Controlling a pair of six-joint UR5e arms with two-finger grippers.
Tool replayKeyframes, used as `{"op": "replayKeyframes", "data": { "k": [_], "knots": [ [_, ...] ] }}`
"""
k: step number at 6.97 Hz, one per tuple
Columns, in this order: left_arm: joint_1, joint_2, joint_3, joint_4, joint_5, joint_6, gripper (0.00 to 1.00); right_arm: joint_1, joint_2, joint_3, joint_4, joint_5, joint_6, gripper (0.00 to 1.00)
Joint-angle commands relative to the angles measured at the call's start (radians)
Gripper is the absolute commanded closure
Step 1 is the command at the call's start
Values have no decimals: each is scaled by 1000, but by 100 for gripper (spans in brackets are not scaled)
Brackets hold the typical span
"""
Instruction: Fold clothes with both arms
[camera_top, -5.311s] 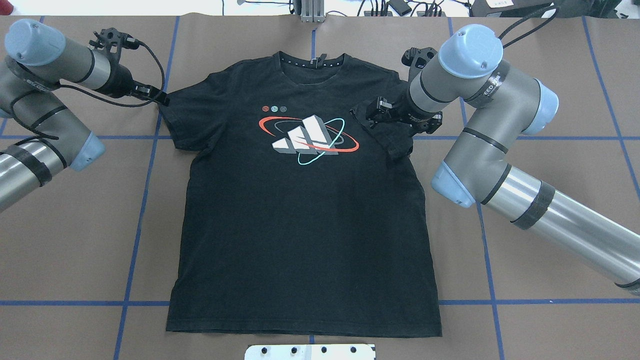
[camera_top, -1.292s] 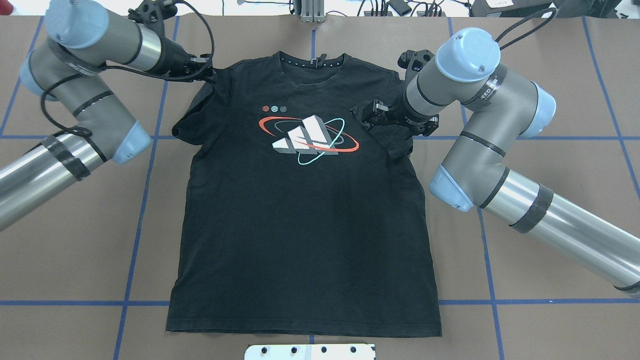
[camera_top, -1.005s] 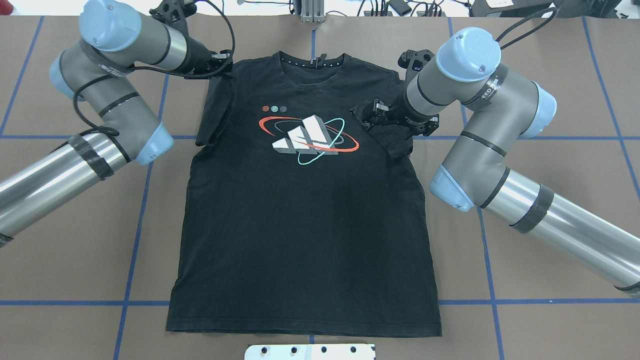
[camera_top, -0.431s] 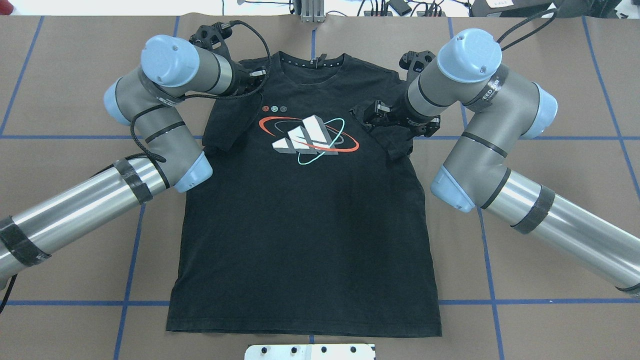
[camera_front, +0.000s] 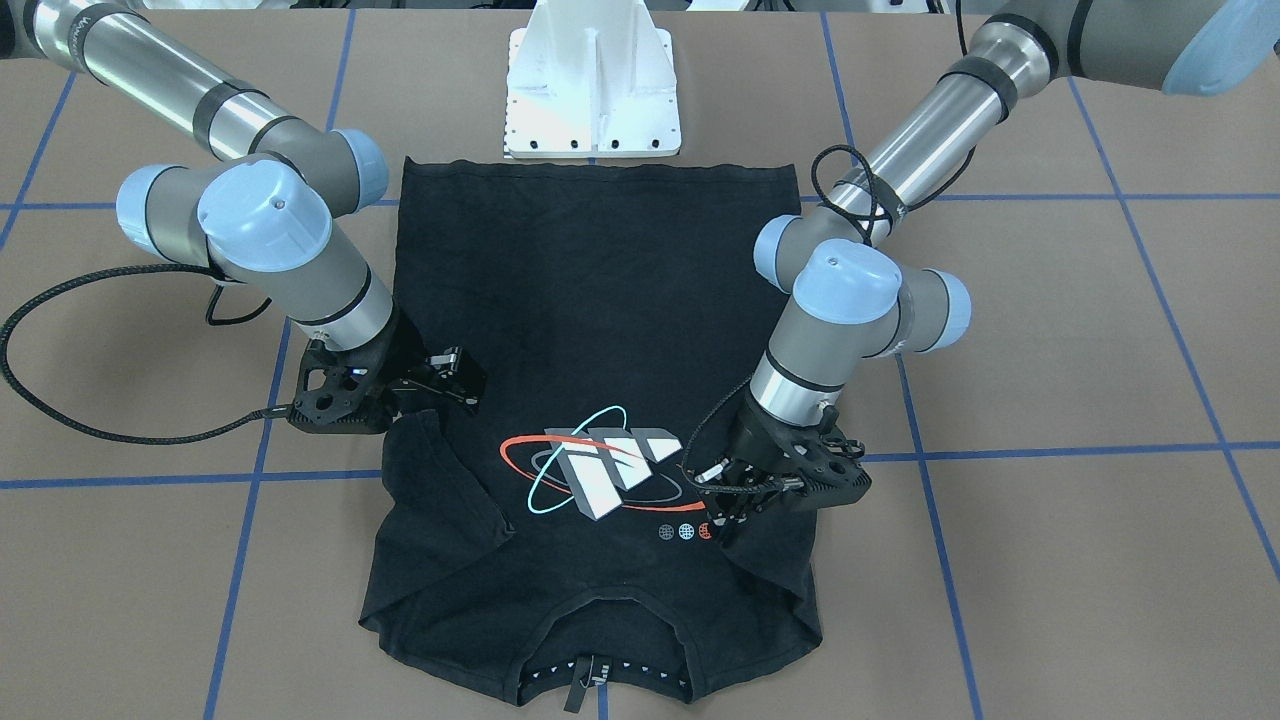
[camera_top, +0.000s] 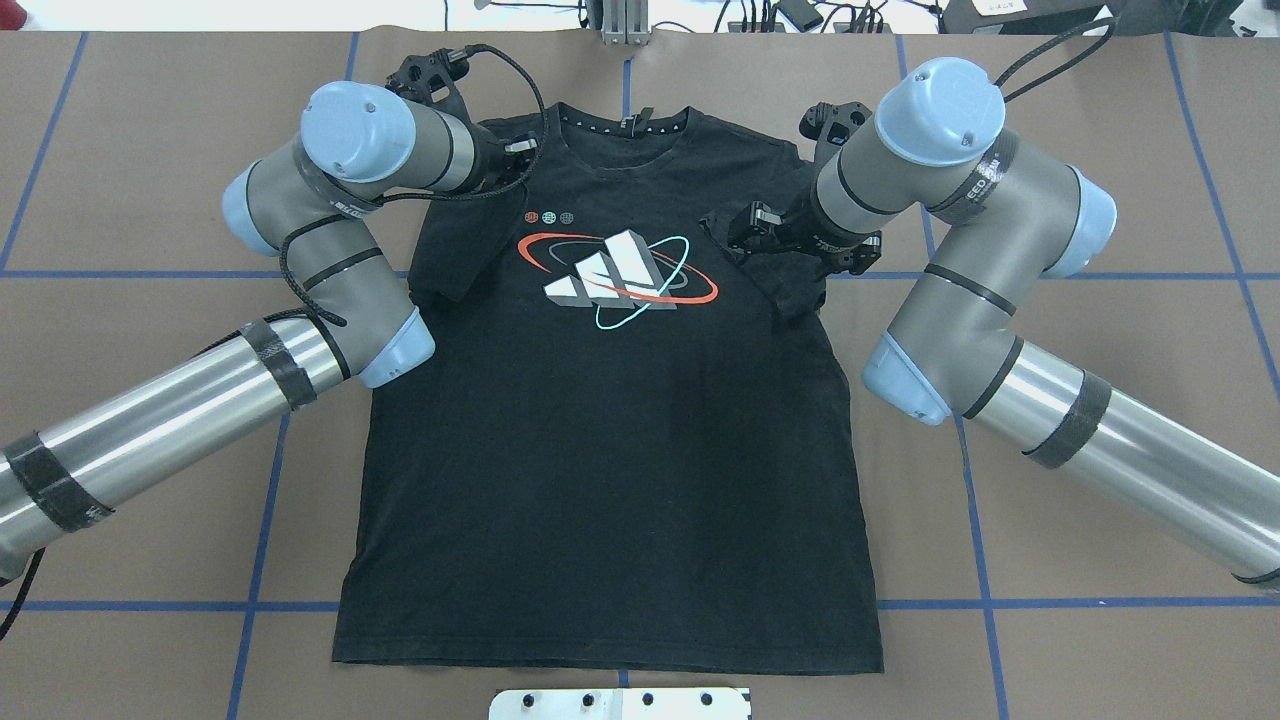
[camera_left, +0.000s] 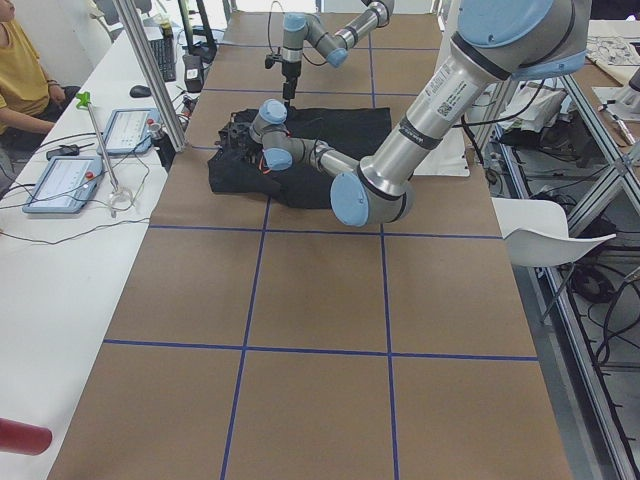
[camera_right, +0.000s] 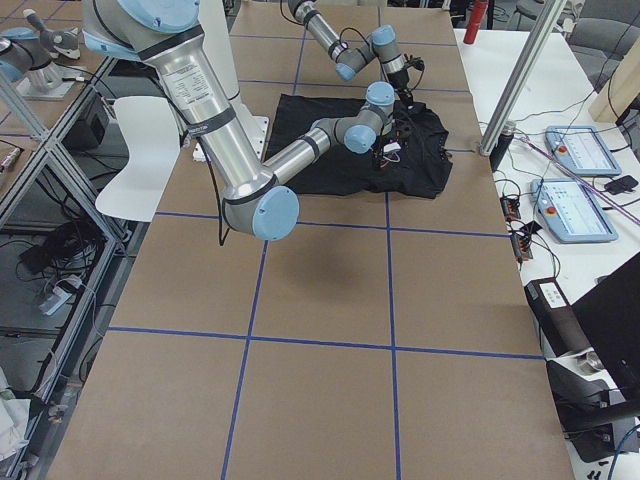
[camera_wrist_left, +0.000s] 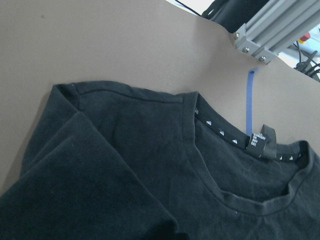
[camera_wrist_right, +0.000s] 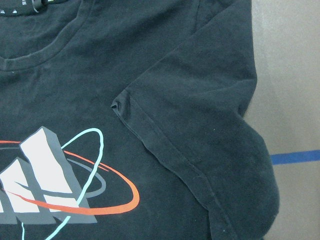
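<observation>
The black T-shirt (camera_top: 600, 450) lies flat, chest graphic (camera_top: 615, 268) up and collar at the far edge. Its two sleeves are folded inward onto the chest. My left gripper (camera_top: 522, 165) sits low over the left shoulder by the three dots, shut on the folded left sleeve (camera_top: 455, 255); from the front the left gripper (camera_front: 715, 522) pins that fold. My right gripper (camera_top: 738, 230) hovers open just beyond the corner of the right sleeve (camera_top: 785, 285), holding nothing. In the right wrist view that sleeve corner (camera_wrist_right: 120, 106) lies free. The left wrist view shows the dotted collar (camera_wrist_left: 220, 135).
The white mounting base (camera_front: 592, 90) stands at the shirt's hem edge. An aluminium post (camera_top: 622, 20) rises past the collar. Blue tape lines cross the brown table (camera_top: 150, 450). Beside the table's end a person (camera_left: 20, 70) sits at a side bench with tablets (camera_left: 62, 185).
My left arm has swung in from the left, carrying the left sleeve over onto the chest. The right arm and the right sleeve have stayed where they were.
</observation>
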Motion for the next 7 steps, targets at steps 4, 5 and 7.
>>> {"op": "replayKeyframes", "data": {
  "k": [4, 5, 7],
  "knots": [
    [-21, 244, -379, 3, -150, -1, 0, -112, -200, 258, -5, -170, 405, 0],
    [-19, 315, -475, 3, -172, -1, 0, -201, -289, 348, -5, -296, 546, 0],
    [-13, 360, -551, 3, -171, -1, 0, -367, -430, 465, -7, -398, 809, 1]
  ]
}}
